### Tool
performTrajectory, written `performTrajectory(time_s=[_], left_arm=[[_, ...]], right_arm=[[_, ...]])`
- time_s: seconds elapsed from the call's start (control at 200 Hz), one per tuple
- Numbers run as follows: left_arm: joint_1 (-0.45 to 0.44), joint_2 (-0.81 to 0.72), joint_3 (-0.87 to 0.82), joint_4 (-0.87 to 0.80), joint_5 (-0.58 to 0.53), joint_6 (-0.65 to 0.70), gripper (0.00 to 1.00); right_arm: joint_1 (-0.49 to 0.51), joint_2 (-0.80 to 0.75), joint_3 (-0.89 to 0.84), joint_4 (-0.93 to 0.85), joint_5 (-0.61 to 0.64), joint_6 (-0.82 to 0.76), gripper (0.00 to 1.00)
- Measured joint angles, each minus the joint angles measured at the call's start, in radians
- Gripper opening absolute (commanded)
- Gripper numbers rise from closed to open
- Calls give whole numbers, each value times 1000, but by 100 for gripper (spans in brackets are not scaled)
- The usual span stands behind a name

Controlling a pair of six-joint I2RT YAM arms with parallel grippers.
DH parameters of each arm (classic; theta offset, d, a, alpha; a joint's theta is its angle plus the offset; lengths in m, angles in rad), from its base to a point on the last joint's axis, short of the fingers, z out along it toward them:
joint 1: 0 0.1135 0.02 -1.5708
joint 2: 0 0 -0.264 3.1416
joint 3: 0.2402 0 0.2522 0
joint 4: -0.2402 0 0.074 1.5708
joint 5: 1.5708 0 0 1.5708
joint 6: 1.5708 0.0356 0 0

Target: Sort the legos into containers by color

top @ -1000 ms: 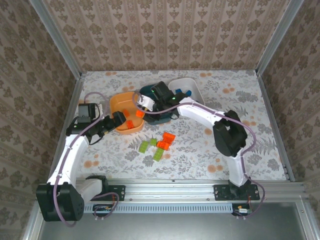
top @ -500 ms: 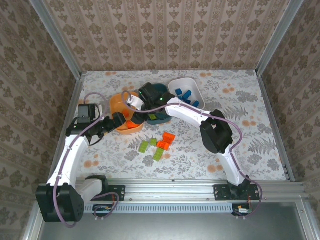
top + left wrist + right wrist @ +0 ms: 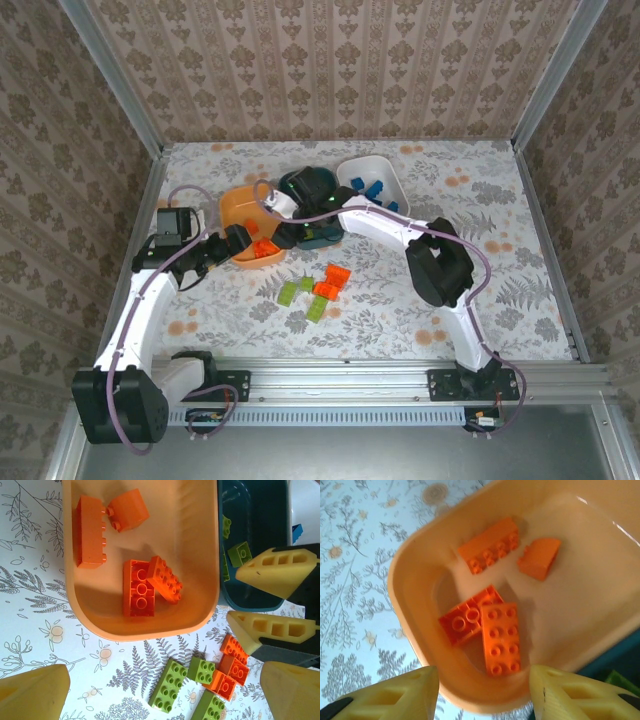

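Presently, right fingers (image 3: 395, 695) parted, empty, above orange dish (image 3: 412, 605), four orange legos (image 3: 500, 635) inside, left fingers (image 3: 30, 692) spread

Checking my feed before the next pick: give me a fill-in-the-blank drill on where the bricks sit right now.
The shallow orange plastic dish holds ___ orange studded bricks. The lime green bricks already sorted lie in the dark ___ dish. The blue bricks lie in the ___ dish. Above the orange dish, the right gripper holds ___.
Missing: four; teal; white; nothing.
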Motion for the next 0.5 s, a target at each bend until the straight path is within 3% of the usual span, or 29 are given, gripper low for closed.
performTrajectory(time_s=[0.305, 0.41, 0.5], left_arm=[[-49, 33, 7, -3, -8, 23, 100], [-114, 66, 39, -16, -31, 53, 100], [-178, 95, 68, -24, -60, 79, 100]], right_arm=[[-72, -263, -280, 29, 20, 65, 50], [-107, -370, -403, 36, 23, 185, 50], [-135, -433, -500, 42, 23, 305, 57]])
